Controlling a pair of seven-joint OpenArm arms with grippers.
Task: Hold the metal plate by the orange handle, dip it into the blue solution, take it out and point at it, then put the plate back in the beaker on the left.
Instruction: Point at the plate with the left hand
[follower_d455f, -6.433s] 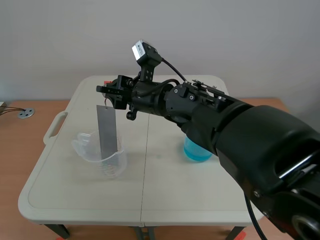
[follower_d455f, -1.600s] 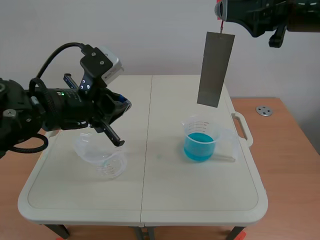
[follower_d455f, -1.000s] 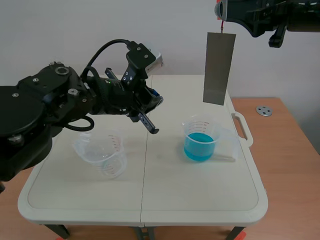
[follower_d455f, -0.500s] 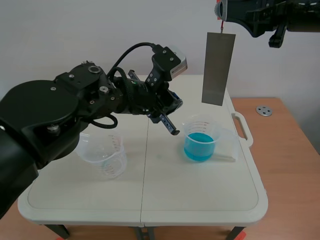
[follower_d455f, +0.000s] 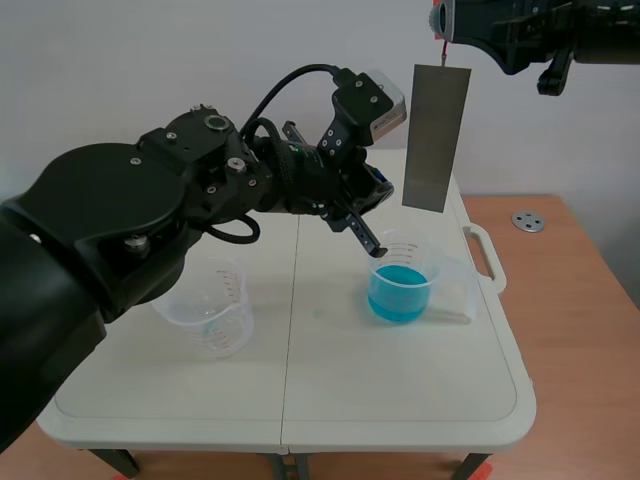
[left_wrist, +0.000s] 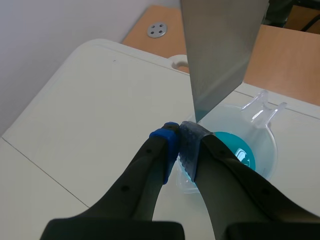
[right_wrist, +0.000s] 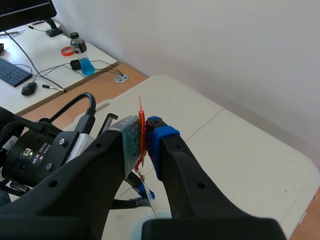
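The right gripper (follower_d455f: 447, 30), at the upper right of the frame, was clamped on the orange handle (right_wrist: 141, 125). The metal plate (follower_d455f: 436, 138) hung upright above the beaker of blue solution (follower_d455f: 402, 282) at centre right. The left gripper (follower_d455f: 371, 243), its fingers pressed together on nothing, pointed its tips near the plate's lower edge. The empty beaker (follower_d455f: 205, 318) stood at lower left on the table (follower_d455f: 330, 400).

The bulky black left arm (follower_d455f: 130, 220) has a looping cable (follower_d455f: 300, 69), silver camera (follower_d455f: 380, 97) and blue-and-grey-tipped fingers (left_wrist: 150, 170).
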